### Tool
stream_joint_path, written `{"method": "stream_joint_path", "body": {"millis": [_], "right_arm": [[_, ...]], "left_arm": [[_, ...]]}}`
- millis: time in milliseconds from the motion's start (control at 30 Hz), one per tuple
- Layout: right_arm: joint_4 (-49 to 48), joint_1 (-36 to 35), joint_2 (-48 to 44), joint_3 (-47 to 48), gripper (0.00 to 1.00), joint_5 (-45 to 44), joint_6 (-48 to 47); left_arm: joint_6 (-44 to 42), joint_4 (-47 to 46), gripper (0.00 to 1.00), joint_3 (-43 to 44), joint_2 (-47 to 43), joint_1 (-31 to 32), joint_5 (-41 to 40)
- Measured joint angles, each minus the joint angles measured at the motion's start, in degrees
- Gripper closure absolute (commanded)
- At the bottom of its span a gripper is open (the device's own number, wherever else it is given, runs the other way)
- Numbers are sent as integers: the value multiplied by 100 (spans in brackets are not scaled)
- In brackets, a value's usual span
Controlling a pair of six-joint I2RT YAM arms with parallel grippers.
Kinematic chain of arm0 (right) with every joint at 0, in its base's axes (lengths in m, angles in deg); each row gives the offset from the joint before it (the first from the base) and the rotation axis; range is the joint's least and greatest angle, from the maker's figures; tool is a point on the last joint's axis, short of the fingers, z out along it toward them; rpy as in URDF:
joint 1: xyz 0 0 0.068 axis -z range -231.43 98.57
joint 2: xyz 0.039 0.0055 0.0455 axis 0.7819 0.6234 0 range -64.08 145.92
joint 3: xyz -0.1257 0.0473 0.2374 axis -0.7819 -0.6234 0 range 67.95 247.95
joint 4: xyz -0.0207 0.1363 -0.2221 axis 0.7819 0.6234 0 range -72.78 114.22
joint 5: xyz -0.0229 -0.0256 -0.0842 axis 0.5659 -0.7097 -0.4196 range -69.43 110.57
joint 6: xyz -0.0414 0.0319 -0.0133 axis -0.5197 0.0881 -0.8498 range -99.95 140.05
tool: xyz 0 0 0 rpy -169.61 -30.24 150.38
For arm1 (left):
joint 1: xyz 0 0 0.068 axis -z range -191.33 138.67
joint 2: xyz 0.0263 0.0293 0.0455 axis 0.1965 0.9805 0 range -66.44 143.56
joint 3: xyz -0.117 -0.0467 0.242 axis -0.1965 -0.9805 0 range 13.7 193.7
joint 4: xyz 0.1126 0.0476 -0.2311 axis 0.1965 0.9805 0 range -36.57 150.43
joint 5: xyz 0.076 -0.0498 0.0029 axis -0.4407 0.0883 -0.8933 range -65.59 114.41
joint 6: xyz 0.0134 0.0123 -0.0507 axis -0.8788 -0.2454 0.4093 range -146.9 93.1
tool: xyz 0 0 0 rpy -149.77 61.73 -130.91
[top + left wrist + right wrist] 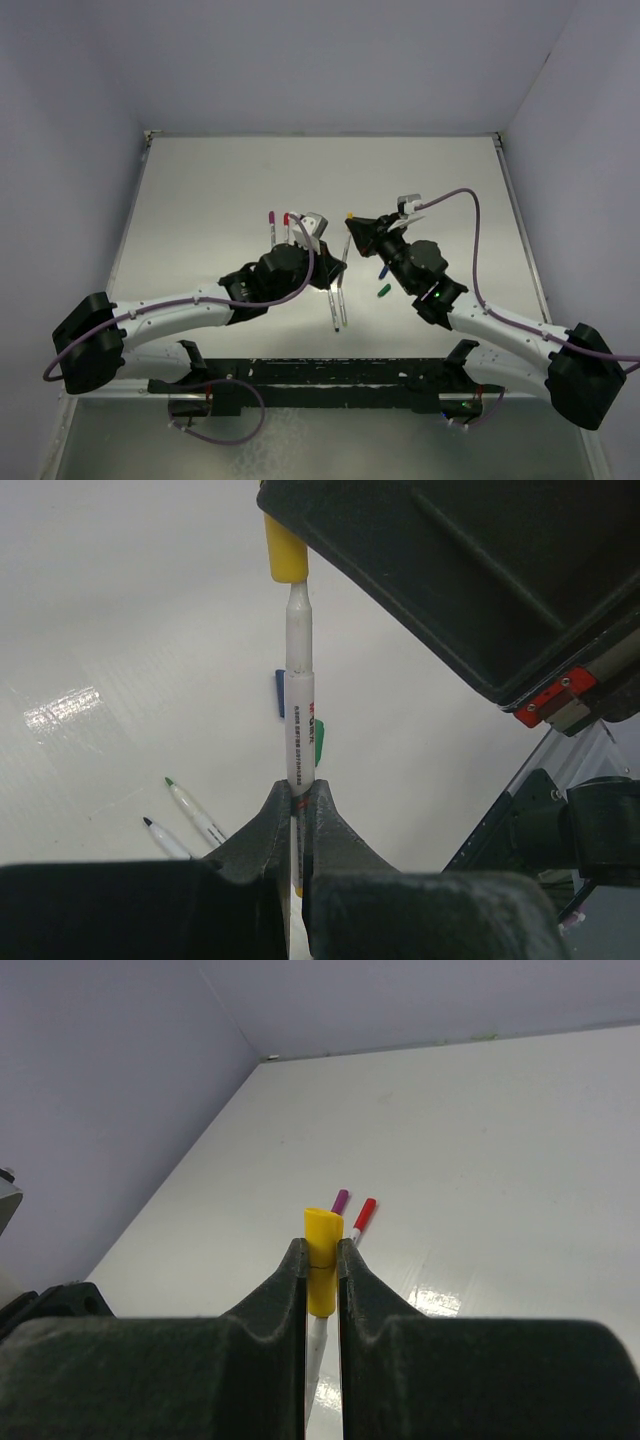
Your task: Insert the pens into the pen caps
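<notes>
My left gripper [298, 788] is shut on a white pen [299, 720], held upright above the table. The pen's tip sits inside the yellow cap [285, 550]. My right gripper [321, 1245] is shut on that yellow cap [322, 1250], with the pen [316, 1345] below it. In the top view the left gripper [335, 268] and right gripper [355, 228] meet at the table's middle. A blue cap [280, 693] and a green cap [319, 742] lie loose. Two uncapped pens [195, 812] lie nearby. A magenta-capped pen [340, 1200] and a red-capped pen [364, 1213] lie side by side.
In the top view the two uncapped pens [335, 300] lie just in front of the grippers, and the blue cap [382, 271] and green cap [383, 290] lie under the right arm. The capped pens [278, 222] lie left of the grippers. Walls enclose the table [200, 200].
</notes>
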Motion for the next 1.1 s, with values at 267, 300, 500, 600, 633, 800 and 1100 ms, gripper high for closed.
{"method": "stream_joint_path", "body": {"millis": [267, 300, 500, 600, 633, 800, 1100], "right_arm": [[-140, 0, 0, -20, 100, 2, -4], [-168, 0, 0, -35, 100, 2, -4], [-177, 0, 7, -72, 100, 4, -4], [-238, 0, 57, -72, 100, 11, 0], [-249, 0, 81, -72, 100, 15, 0], [-262, 0, 127, -74, 100, 52, 20], [-299, 0, 127, -127, 100, 140, 96]], "left_arm": [[44, -44, 100, -98, -31, 0, -46], [55, -46, 100, -98, -31, 0, -48], [59, -66, 100, -98, -31, 0, -50], [59, -103, 100, -98, -31, 0, -50], [57, -116, 100, -98, -31, 0, -50], [59, -146, 100, -116, -33, -2, -92], [111, -216, 100, -173, -33, 0, -221]]}}
